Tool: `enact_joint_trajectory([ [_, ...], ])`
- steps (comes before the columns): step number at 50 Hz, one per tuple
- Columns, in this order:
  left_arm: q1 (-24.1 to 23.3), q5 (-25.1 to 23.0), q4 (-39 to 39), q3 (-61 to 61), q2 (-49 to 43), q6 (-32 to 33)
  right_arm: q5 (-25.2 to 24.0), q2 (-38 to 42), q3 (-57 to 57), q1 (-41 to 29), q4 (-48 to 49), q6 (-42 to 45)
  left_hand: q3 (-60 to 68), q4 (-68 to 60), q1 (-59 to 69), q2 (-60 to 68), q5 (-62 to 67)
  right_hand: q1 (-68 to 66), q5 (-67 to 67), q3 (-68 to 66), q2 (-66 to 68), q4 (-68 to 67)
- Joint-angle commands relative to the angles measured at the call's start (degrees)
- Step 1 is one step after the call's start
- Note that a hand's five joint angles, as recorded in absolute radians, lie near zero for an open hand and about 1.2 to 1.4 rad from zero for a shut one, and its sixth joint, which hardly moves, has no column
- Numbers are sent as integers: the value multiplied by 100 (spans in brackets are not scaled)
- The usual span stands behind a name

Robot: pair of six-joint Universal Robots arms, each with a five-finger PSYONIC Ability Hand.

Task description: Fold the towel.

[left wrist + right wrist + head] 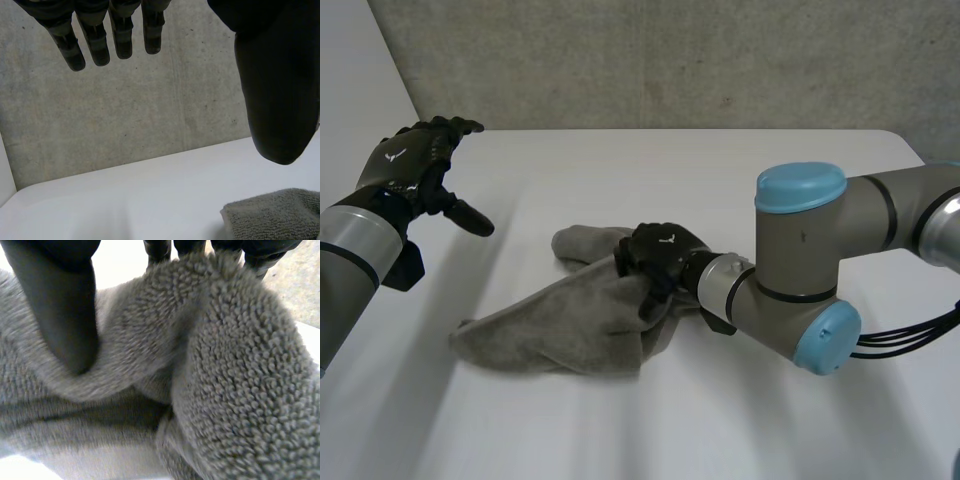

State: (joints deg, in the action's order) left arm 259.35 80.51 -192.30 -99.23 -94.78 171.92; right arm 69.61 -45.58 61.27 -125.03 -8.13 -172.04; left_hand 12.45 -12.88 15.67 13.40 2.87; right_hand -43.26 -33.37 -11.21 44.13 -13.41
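Crumpled grey terry towel (pixel 560 325) sits mid white counter (pixel 740 170); right hand (pixel 660 255) has fingers clenched on a bunch at its right side, left hand (pixel 410 165) hovers far left, fingers released, empty. We'd bring the left to the towel's left corner, pinch one layer only, and spread it flat before folding.

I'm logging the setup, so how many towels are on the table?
1. One grey towel lies crumpled on the table, pinched by the right hand; the open left hand is apart from it. Another under its folds can't be ruled out.
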Motion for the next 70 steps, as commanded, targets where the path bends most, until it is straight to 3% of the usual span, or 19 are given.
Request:
enact_joint_trajectory([
  [1,1,0,0,-18,-6,-1,97,6,-282,-65,-110,593,-245,288,-567,-340,-287,-3673,-3663,121,3586,341],
  [6,1,0,-53,-35,3,-1,-17,-680,-625,-91,57,611,-245,288,-567,-340,-287,-3674,-3663,121,3587,341],
  [8,1,0,-62,-35,3,-1,9,-1554,-669,-83,1105,523,-245,288,-567,-340,-287,-3674,-3663,121,3587,341],
  [9,1,0,-62,-35,3,-1,9,-1559,-669,-83,1112,523,-245,288,-567,-340,-287,-3674,-3663,121,3587,341],
  [11,19,0,-70,-35,3,-1,105,-2538,-477,-22,2599,69,-245,288,-567,-340,-287,-3674,-3663,121,3587,341],
  [16,45,0,-70,-35,-6,-1,194,-3509,-352,302,3738,-1266,-245,288,-567,-340,-287,-3674,-3663,121,3587,341],
  [18,54,0,-70,-35,3,-1,159,-3501,-361,495,3792,-1592,-245,288,-567,-340,-287,-3674,-3663,121,3587,341],
  [22,63,9,-70,-35,30,-1,0,-3466,-282,612,3705,-1613,-245,288,-567,-340,-287,-3674,-3663,121,3587,341],
  [31,72,0,-70,-70,47,-1,-448,-2754,658,612,2694,-558,-245,288,-567,-340,-287,-3674,-3663,121,3587,341],
  [39,63,0,-70,-79,47,-1,-562,-1409,1573,471,1349,707,-245,288,-567,-340,-287,-3674,-3663,121,3587,341],
  [40,63,0,-70,-79,47,-1,-484,-1201,1555,401,871,1238,-245,288,-567,-340,-287,-1481,-1471,121,1394,341],
  [41,63,0,-70,-79,47,-1,-475,-1129,1546,305,466,1696,-245,288,-567,-340,-287,2188,2198,121,-2275,341],
  [42,63,0,-70,-79,47,-1,-474,-1128,1546,304,462,1700,-245,288,-567,-340,-287,2224,2235,121,-2311,341],
  [43,63,0,-70,-79,47,-1,-448,-1163,1581,304,244,1996,-245,288,-567,-340,-287,3326,3337,121,-3413,341],
  [47,45,0,-70,-44,47,8,-351,-1647,1546,357,330,1780,-245,288,-567,-340,-287,3326,3337,121,-3413,341],
  [49,37,0,-70,-9,47,8,-273,-2215,1555,593,435,923,-245,288,-567,-340,-287,3326,3337,121,-3413,341],
  [56,-60,-9,-70,114,47,17,-202,-2797,1704,980,812,-468,-245,288,-567,-340,-287,3326,3337,121,-3413,341],
  [63,-332,-263,-27,447,65,17,-158,-2939,1854,1350,831,-550,-245,288,-567,-340,-287,3326,3337,121,-3413,341],
  [70,-535,-308,70,800,12,-18,360,-3044,1354,1631,804,-576,-245,288,-567,-340,-287,3326,3337,121,-3413,341],
])
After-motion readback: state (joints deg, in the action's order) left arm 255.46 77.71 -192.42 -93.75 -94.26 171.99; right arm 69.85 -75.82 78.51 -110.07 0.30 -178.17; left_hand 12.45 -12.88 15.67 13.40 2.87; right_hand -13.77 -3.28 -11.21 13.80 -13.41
